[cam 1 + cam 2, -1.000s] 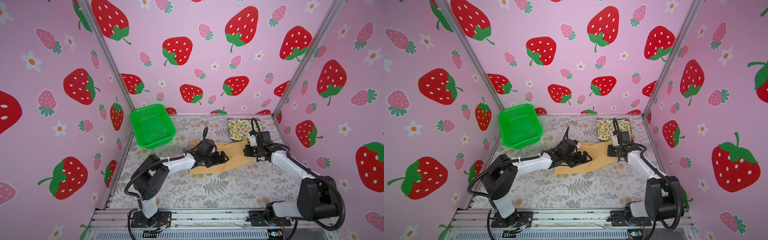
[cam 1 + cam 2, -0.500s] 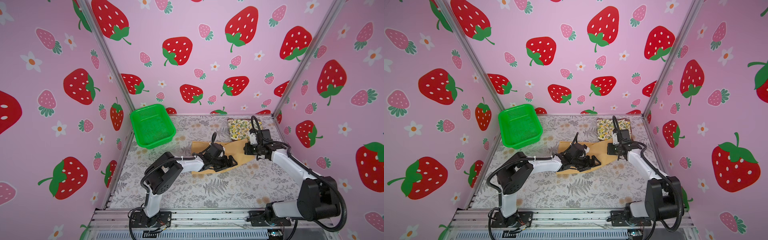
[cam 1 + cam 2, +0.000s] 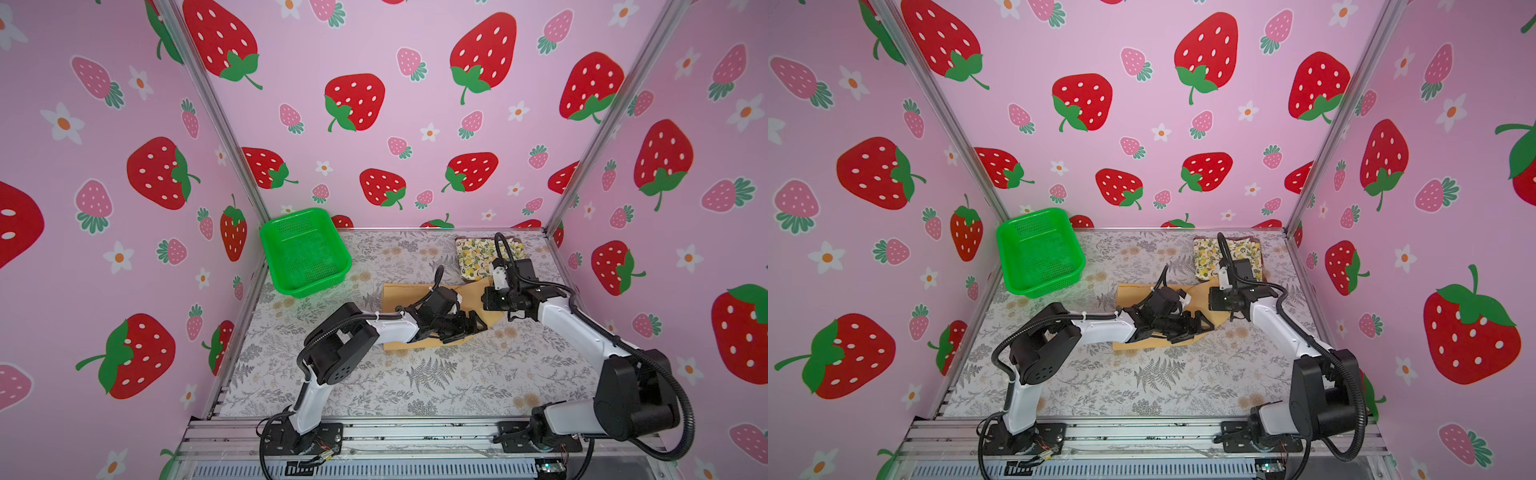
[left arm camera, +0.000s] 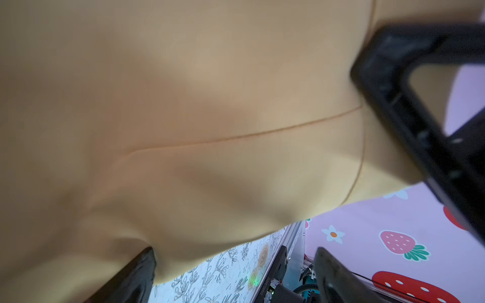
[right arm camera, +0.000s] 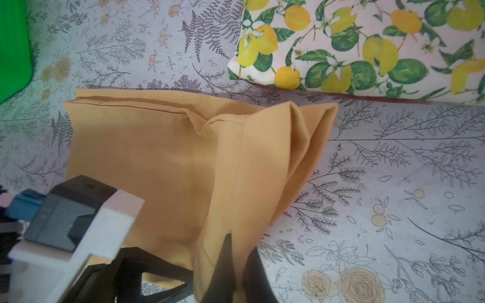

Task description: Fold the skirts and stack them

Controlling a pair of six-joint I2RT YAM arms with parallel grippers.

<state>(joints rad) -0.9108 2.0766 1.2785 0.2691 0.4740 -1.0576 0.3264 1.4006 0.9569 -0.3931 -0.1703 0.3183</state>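
Found the mustard-yellow skirt (image 3: pixel 401 296) (image 3: pixel 1133 297) lying partly folded near the middle of the fern-printed table (image 3: pixel 415 382), well apart from the green basket (image 3: pixel 291 216) at the far left corner. Saw the right gripper (image 5: pixel 236 265) clenched on a raised fold at the skirt's right side, black fingertips pressed together with cloth pinched between them and pleats fanning away from the pinch. Placed the same gripper (image 3: pixel 487 300) in both top views at the skirt's far right corner, just in front of the lemon-print skirt (image 3: pixel 473 259). Noted the left gripper (image 3: pixel 467 324) reaching across the skirt from the left, jaws spread wide and clamping nothing, low over the near right part of the cloth. Through the left wrist camera, made out little beyond the mustard-yellow skirt (image 4: pixel 183 105) filling the view at close range, a stitched seam running across it and one black finger (image 4: pixel 409 110) at the side. Could not tell whether that finger was touching the cloth or just above it. Found the lemon-print skirt (image 5: pixel 367 47) folded flat at the far right of the table, near the mustard one but apart from it, with a red-brown edge (image 5: pixel 367 99) of another cloth showing under it.
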